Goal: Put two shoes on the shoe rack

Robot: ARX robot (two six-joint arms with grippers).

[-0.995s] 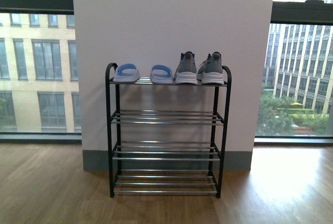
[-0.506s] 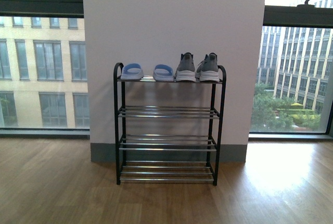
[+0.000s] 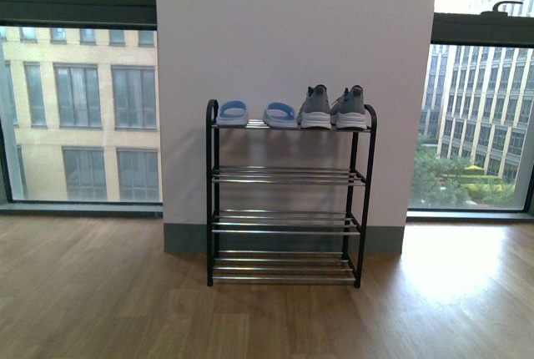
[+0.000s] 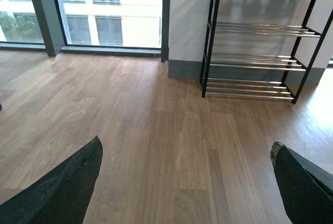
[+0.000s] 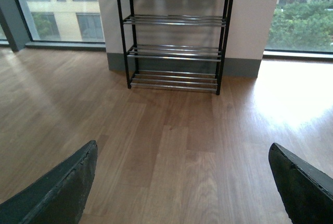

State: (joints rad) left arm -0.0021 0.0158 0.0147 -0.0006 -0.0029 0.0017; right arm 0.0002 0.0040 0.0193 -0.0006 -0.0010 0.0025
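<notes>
Shoe rack [image 3: 288, 196] now farther off, shifted right in view.

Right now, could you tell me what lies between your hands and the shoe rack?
Only bare wooden floor lies before the shoe rack, as both wrist views show.

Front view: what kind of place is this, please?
Probably an upper-floor room in an office or apartment building: wood-plank floor, tall windows looking onto neighbouring buildings and treetops, and a shoe rack against a white wall holding blue slides and grey sneakers.

Two grey sneakers [image 3: 333, 108], two blue slides [image 3: 257, 114], one four-tier shoe rack [image 3: 288, 177]
</notes>
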